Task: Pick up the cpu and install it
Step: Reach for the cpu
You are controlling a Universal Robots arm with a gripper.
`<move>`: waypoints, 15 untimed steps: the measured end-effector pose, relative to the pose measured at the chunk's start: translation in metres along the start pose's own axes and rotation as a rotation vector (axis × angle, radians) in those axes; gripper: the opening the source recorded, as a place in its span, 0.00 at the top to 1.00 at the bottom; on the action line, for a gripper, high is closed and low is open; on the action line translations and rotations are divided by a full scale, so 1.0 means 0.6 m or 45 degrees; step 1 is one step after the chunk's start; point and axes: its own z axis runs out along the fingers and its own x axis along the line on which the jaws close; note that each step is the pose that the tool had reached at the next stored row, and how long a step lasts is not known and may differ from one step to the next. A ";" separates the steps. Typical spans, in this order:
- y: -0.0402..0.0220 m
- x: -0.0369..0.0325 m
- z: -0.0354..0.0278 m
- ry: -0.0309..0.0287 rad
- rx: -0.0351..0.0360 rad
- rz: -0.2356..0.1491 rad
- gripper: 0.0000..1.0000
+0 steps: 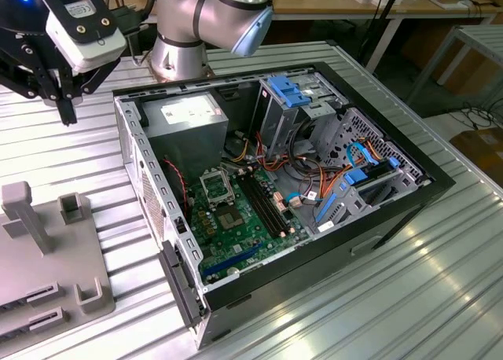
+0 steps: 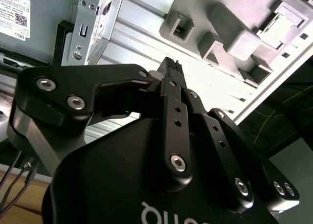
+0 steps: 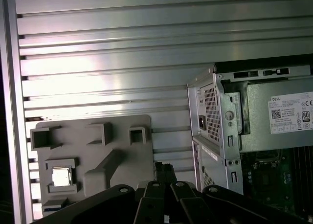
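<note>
Currently: jaws together, gripping nothing, hanging over the ribbed counter at the exterior view's left of the open case. In both wrist views the closed tips point down at bare counter between tray and case.

Cpu: lies flat, silver top up, in a square recess of the grey tray, seen in the first wrist view. Well apart from the jaws; nothing touching it.

Tray rests on the counter just beside the case, with several other pockets and a raised block.

Case lies on its side, lid off. Green motherboard flat inside; silver socket frame near its middle, black memory slots alongside. Arm base stands behind the case.
</note>
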 end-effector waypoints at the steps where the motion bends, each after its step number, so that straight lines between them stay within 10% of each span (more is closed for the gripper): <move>1: 0.000 0.001 0.000 0.0000 -0.0001 0.000 0.89; 15: -0.001 0.016 0.000 -0.0001 -0.0001 0.000 0.89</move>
